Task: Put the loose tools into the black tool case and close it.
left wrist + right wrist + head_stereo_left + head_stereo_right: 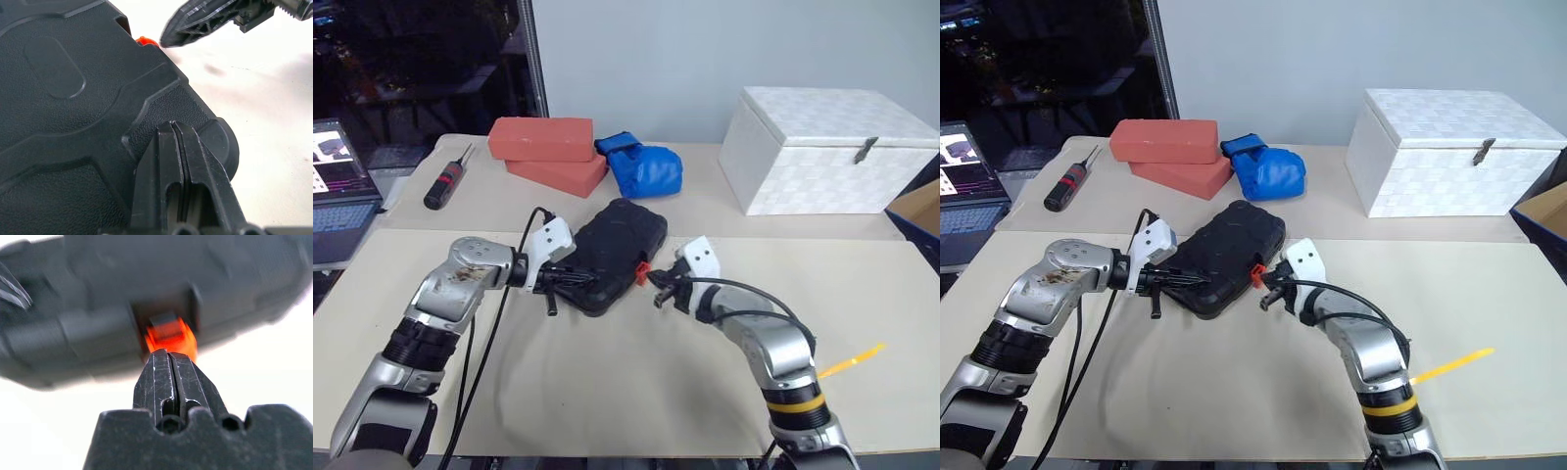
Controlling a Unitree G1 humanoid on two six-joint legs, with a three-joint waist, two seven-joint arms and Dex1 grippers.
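no readable text, labels (or numbers)

Both arms reach forward and bend inward at the wrists, so the two grippers point toward each other. The left gripper (576, 279) points to the right and slightly downward with its two black fingers (181, 161) pressed flat together, tips lying on the near corner of the black tool case (617, 250). The right gripper (658, 281) points left, its fingers (171, 377) likewise closed with nothing between them, tips right at the case's orange latch (171, 337); from there its forearm runs back and down.
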